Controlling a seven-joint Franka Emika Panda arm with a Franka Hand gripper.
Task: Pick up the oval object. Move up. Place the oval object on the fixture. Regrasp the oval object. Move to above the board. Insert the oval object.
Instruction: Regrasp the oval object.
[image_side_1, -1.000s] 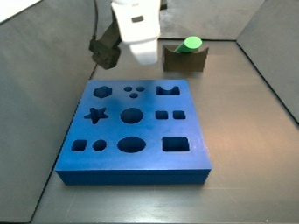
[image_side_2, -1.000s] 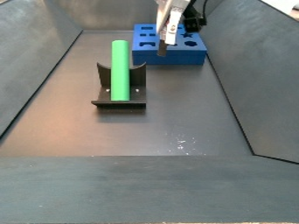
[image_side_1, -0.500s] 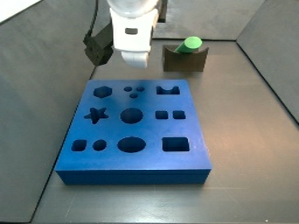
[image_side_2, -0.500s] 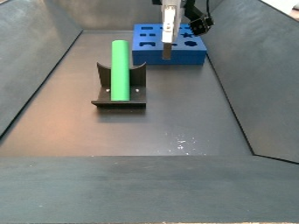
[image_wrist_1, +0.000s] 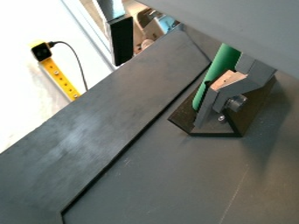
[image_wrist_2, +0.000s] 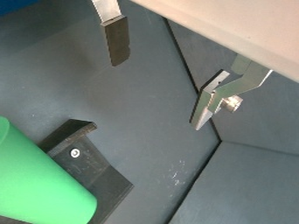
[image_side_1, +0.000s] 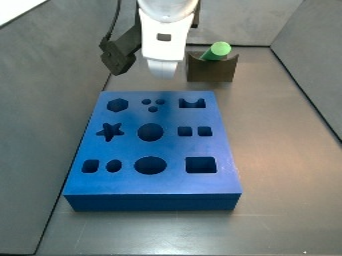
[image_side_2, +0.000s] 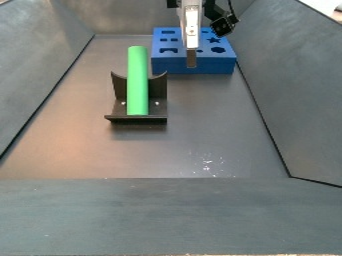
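Observation:
The bright green oval object (image_side_2: 136, 76) lies along the notch of the dark fixture (image_side_2: 135, 108); a side view shows its rounded end (image_side_1: 218, 48) sticking out of the fixture (image_side_1: 214, 70). The blue board (image_side_1: 158, 150) with several cut-out holes lies flat on the floor. My gripper (image_side_1: 160, 62) hangs above the board's far edge, beside the fixture and apart from it, open and empty. It also shows in a side view (image_side_2: 193, 55). In a wrist view my gripper (image_wrist_2: 163, 70) has its fingers (image_wrist_2: 114, 39) wide apart with nothing between them, and the oval object (image_wrist_2: 35, 188) lies off to the side.
Grey walls enclose the dark floor (image_side_2: 187, 150) on all sides. In a wrist view the fixture (image_wrist_1: 222, 118) with the oval object (image_wrist_1: 222, 63) stands close to one silver finger (image_wrist_1: 230, 85). A yellow power strip (image_wrist_1: 59, 70) lies outside the enclosure.
My gripper has stayed over the board's far edge and turned more upright. The oval object stays on the fixture.

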